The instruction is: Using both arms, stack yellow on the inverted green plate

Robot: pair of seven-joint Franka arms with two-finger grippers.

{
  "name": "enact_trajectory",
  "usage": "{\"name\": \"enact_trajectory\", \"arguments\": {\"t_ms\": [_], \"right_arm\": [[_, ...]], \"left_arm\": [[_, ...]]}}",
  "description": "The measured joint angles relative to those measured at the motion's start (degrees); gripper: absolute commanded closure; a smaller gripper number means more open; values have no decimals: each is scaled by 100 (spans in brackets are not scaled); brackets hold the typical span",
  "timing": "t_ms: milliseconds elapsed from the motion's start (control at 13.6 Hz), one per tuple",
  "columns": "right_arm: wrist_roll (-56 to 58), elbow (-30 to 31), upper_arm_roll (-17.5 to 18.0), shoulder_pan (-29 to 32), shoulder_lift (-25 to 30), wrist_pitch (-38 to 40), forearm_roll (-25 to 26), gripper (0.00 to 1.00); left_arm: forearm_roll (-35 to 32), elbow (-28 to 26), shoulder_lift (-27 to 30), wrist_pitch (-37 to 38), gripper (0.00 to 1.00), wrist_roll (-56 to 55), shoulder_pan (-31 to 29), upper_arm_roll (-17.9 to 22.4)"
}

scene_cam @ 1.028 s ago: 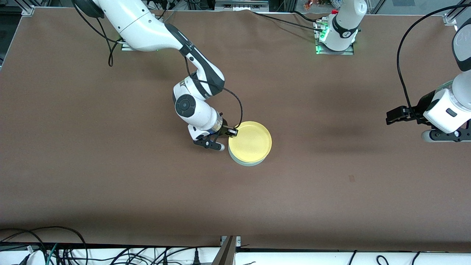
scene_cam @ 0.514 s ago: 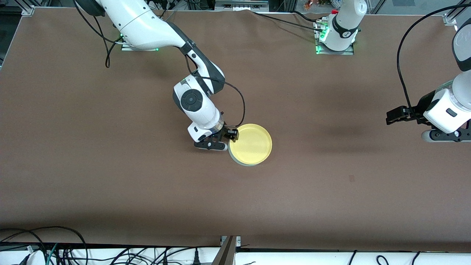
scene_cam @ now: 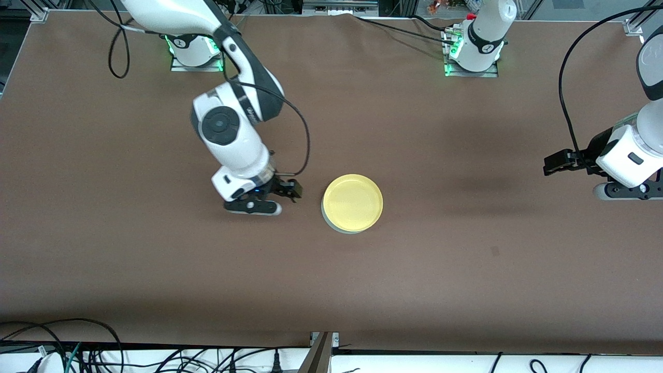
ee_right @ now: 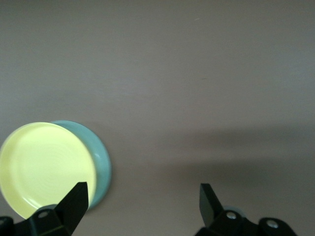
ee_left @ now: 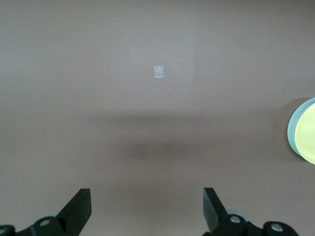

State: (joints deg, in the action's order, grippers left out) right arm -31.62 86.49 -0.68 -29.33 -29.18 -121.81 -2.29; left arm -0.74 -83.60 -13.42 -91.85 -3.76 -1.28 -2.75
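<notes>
The yellow plate (scene_cam: 352, 201) lies rim up on the inverted green plate (scene_cam: 343, 230), near the table's middle; only a thin pale green edge shows under it. In the right wrist view the yellow plate (ee_right: 47, 167) sits slightly off centre on the green plate (ee_right: 102, 164). My right gripper (scene_cam: 287, 197) is open and empty, beside the stack toward the right arm's end and clear of it. The right gripper (ee_right: 142, 206) has only tabletop between its fingers. My left gripper (scene_cam: 555, 165) waits open at the left arm's end. The left gripper (ee_left: 147, 209) hangs over bare table, with the stack (ee_left: 307, 130) at the picture's edge.
The brown table cover (scene_cam: 155, 269) stretches wide around the stack. A small tape mark (scene_cam: 495, 251) lies nearer the front camera toward the left arm's end. Both arm bases (scene_cam: 474, 49) stand along the table's back edge, and cables run along its front edge.
My right gripper has opened, let go of the yellow plate's rim and drawn back toward the right arm's end. The yellow plate has settled on the green one. The left arm has not moved.
</notes>
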Motion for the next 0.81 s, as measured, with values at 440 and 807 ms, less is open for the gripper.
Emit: {"name": "enact_trajectory", "arguments": {"t_ms": [440,807], "right_arm": [[1602,-25,-1340,51,1263,1803,-7,0],[2804,13,-1539,709,2485,3291,-5,0]], "left_arm": [[0,0,-7,0,0,0,0,0],[0,1,-9,0,0,0,-2,0]]}}
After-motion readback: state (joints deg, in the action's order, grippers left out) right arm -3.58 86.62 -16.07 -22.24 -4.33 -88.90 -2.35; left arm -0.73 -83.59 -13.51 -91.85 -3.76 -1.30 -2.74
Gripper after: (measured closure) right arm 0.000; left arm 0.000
